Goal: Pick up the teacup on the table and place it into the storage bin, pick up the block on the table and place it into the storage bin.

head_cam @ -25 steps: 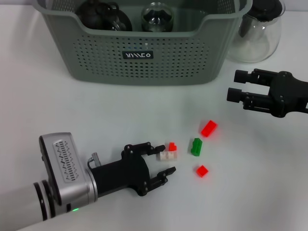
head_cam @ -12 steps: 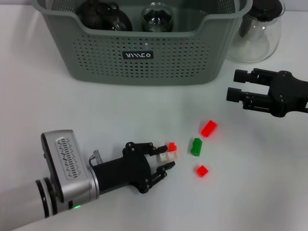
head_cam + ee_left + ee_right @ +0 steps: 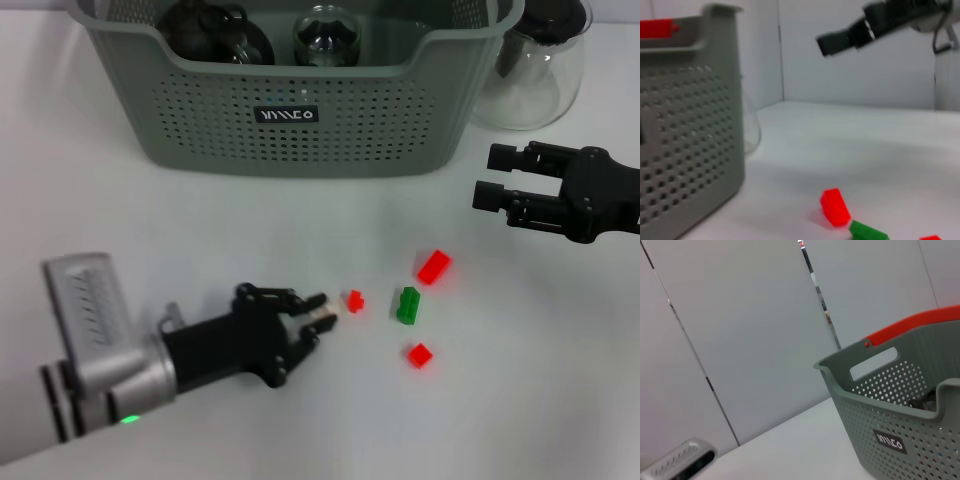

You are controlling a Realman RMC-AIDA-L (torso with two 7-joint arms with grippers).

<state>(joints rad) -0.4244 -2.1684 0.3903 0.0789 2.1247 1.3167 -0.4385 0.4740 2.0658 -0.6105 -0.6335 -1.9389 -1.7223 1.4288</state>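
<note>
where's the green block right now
In the head view, the small green plastic block lies on the white table, right of centre, between two red blocks and below the grey-green perforated storage bin.

Plenty of bare table (image 3: 130, 215) across the left and bottom right of the head view. The storage bin (image 3: 300, 110) walls off the top, with a glass carafe (image 3: 530, 75) jammed at its right end. Middle's cluttered — red blocks (image 3: 433, 267) and a green block (image 3: 408, 305) scattered there.
</note>
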